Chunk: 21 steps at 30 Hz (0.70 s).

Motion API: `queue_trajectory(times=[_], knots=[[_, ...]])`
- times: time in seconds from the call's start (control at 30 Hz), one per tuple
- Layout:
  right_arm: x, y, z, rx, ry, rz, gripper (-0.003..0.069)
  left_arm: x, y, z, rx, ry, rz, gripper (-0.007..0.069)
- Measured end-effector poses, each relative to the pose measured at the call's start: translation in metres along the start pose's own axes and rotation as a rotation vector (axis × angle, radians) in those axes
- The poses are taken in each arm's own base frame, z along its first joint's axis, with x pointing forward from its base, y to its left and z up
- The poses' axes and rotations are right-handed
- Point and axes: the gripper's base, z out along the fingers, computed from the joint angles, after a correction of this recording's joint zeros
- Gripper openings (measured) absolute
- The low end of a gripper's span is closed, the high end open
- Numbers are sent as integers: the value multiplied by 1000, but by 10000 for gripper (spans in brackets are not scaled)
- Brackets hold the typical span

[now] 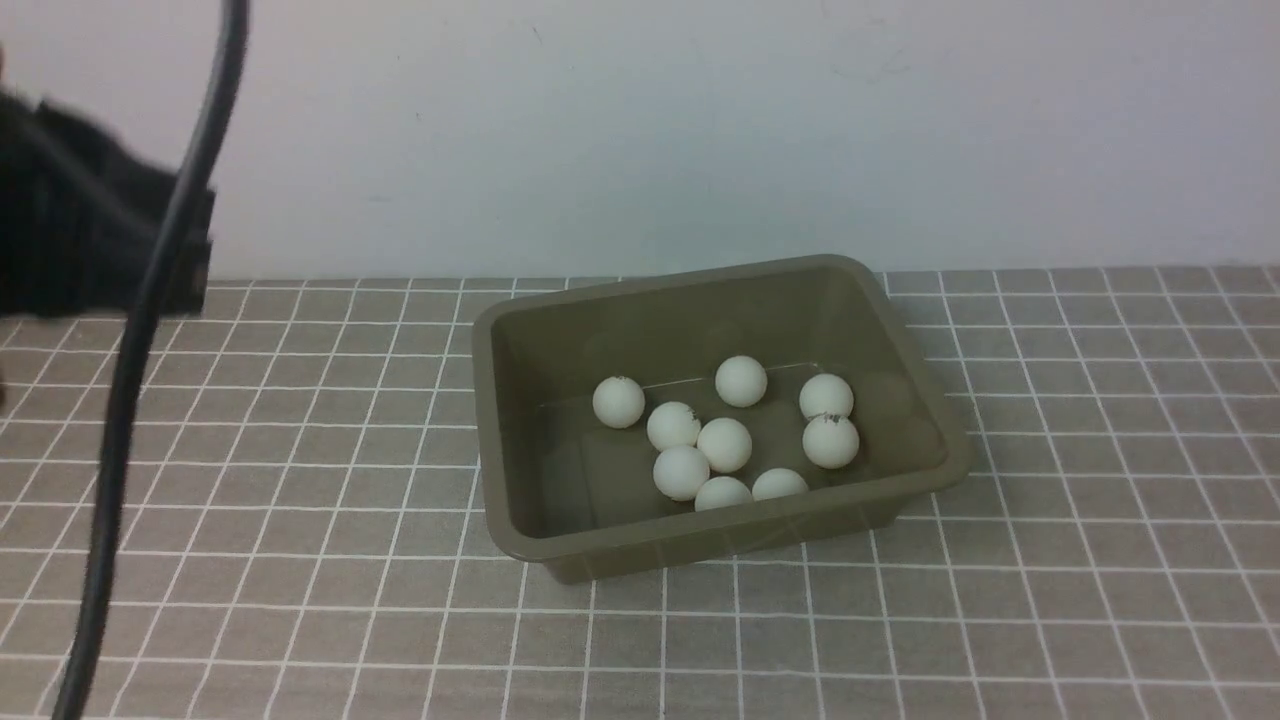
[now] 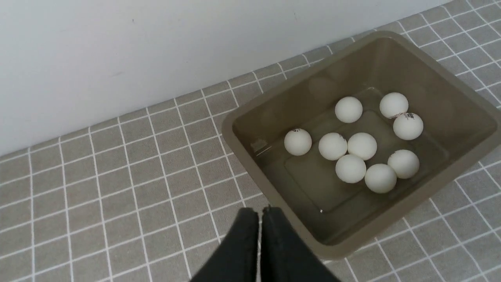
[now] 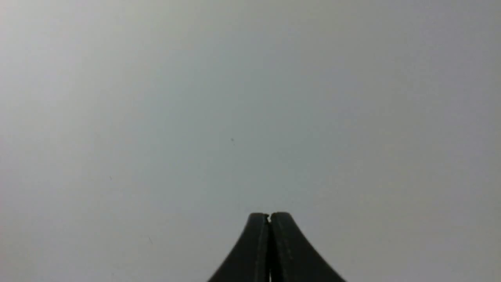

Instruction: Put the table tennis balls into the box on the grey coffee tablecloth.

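Nine table tennis balls (image 1: 724,444) bunched from centre toward three o'clock in the box (image 1: 560,545), itself on the grey coffee tablecloth (image 1: 1050,600); none visible on the cloth. Left gripper (image 2: 260,213) pinched closed on nothing, poised near the box rim at nine o'clock. Right gripper (image 3: 269,217) also closed, empty (facing only blank wall). Main risk, probably: clipping that rim, jolting the light tub and bouncing balls out.

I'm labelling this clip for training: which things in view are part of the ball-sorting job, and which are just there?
Part of the job:
- table tennis balls, nine, all in the box
- box
- grey coffee tablecloth
- left gripper, shut, empty

Just there:
- black cable
- white wall
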Motion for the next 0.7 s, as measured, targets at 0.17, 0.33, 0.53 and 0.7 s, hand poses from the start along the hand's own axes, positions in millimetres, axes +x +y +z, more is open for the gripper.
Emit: queue_trajectory(times=[0.17,0.33,0.53,0.7], knots=[[-4,2,-9,-30,-76,2,-15,68,0,-4,1,-75,-18,-5],[-4,2,-9,-33,-82,4,-15,102,0,-12,3,-212,-26,-5],[-4,2,-10,-33,-83,4,-15,111,0,-21,4,-289,-26,-5],[-4,2,-10,-33,-83,4,-15,111,0,-24,4,-305,-26,-5]])
